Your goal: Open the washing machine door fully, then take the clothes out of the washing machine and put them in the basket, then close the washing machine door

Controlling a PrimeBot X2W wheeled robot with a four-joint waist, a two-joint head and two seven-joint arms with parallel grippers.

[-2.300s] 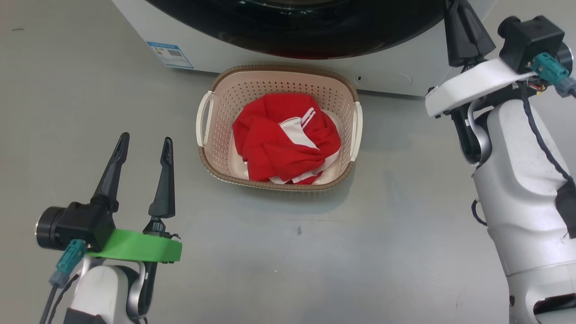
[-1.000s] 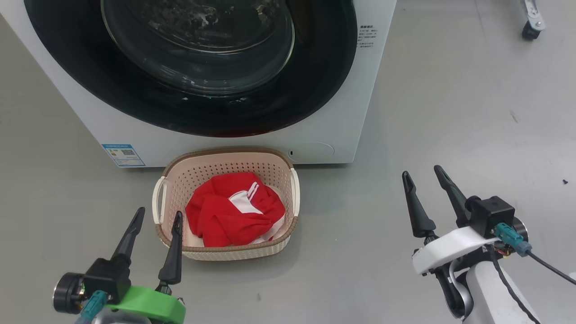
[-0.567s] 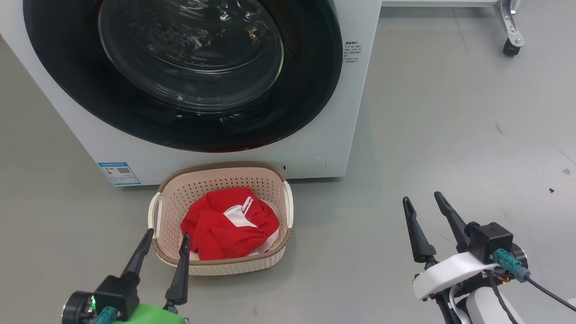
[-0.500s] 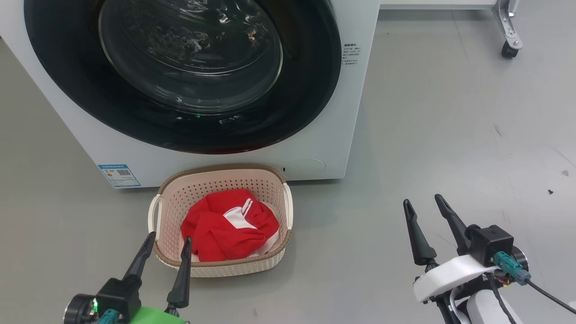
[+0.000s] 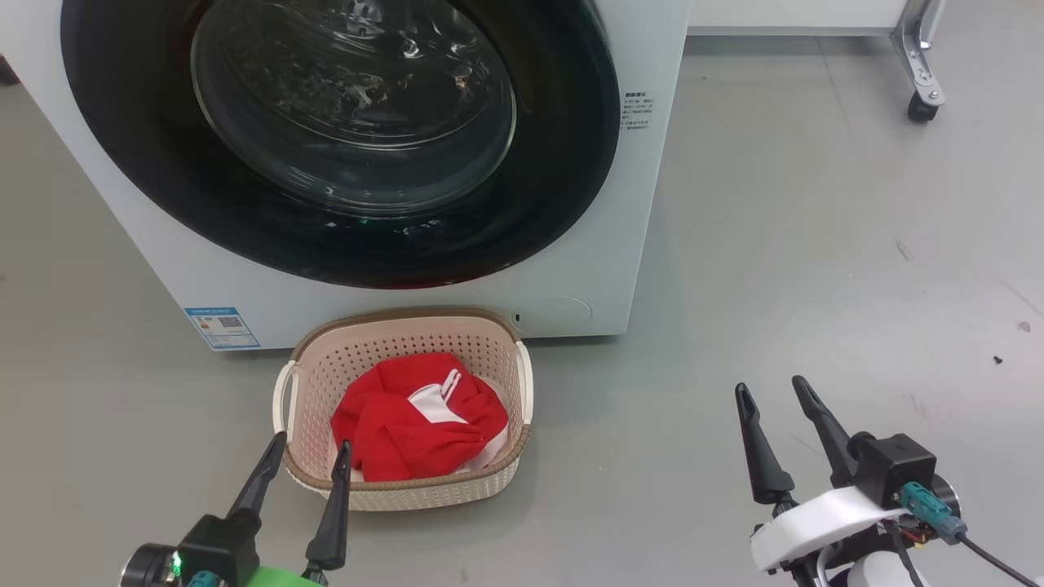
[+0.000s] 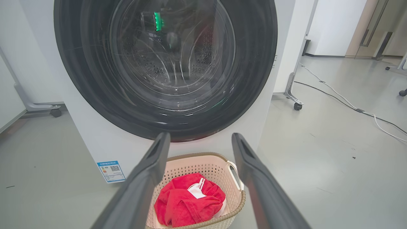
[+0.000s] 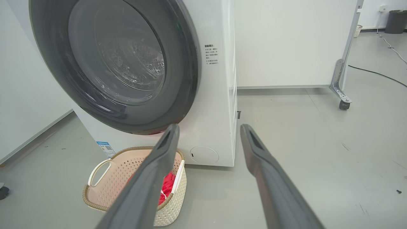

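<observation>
Bright red clothes (image 5: 391,432), striped white, in a cream perforated basket (image 5: 391,350) with a brown woven-look rim, at 6 o'clock below the glossy black door (image 5: 563,187) of the white washing machine (image 5: 632,228). Blue sticker (image 5: 221,327) at 7 o'clock; grey floor (image 5: 816,285).

Bright even light, soft shadows, sharp

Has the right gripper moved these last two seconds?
Yes: from the washing machine door, the right gripper drew back, now low right of the basket.
</observation>
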